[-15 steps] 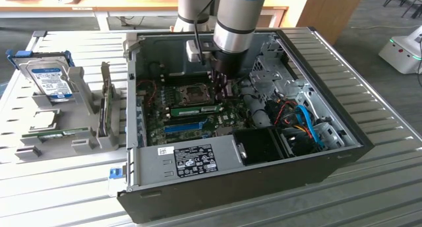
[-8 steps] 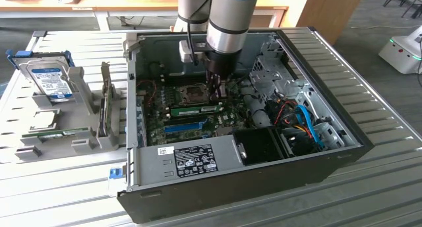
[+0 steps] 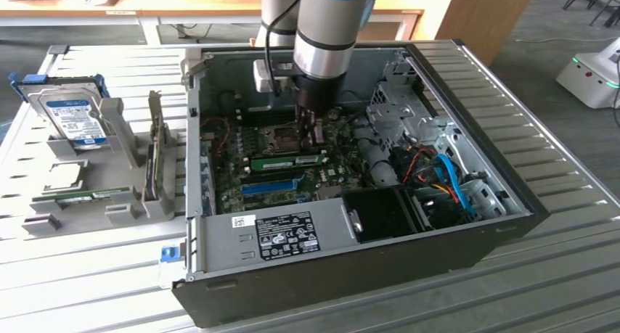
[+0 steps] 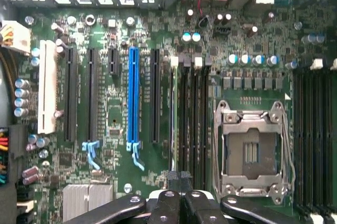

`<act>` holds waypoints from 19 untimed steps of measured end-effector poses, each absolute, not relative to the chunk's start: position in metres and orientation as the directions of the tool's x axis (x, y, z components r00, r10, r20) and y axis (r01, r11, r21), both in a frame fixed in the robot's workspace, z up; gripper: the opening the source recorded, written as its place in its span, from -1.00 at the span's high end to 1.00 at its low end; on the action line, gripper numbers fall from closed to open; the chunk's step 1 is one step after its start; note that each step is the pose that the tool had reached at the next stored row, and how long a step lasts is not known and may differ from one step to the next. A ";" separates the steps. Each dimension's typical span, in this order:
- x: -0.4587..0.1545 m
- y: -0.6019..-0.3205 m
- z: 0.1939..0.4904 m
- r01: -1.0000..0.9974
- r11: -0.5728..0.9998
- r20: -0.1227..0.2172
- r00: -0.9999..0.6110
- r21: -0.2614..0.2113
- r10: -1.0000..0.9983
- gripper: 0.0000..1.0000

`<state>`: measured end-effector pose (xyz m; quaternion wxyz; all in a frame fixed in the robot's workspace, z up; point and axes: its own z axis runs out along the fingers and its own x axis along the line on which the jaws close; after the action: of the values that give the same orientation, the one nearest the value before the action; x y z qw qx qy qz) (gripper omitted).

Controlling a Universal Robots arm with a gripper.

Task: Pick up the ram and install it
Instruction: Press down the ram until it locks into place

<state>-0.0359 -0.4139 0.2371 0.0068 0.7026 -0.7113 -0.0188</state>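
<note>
The ram (image 3: 287,161) is a narrow green stick standing on edge in a slot on the motherboard inside the open computer case (image 3: 484,231). The wrist view sees the ram (image 4: 172,119) edge-on as a thin line in the first black memory slot, beside the CPU socket (image 4: 251,150). My gripper (image 3: 312,141) reaches down into the case over the ram's end toward the exterior view's right. The black fingers (image 4: 167,203) are pressed together, and the gripper (image 4: 179,179) is shut just above that end. I cannot tell whether the fingertips touch the ram.
A blue slot (image 4: 132,98) runs parallel to the ram. Outside the case at the exterior view's left, a grey holder (image 3: 126,202) carries a hard drive with a blue label (image 3: 78,119) and another green stick (image 3: 83,197). Cables and a black shroud (image 3: 388,213) crowd the case's near right.
</note>
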 end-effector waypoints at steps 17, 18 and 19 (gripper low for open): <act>-0.065 -0.414 0.237 -0.999 0.012 -0.017 -0.013 0.034 -1.000 0.80; -0.066 -0.414 0.237 -0.999 0.012 -0.017 -0.013 0.034 -1.000 0.80; -0.067 -0.414 0.237 -0.999 0.012 -0.017 -0.013 0.034 -1.000 0.80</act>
<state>-0.0668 -0.4139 0.2369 0.0059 0.7026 -0.7113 -0.0179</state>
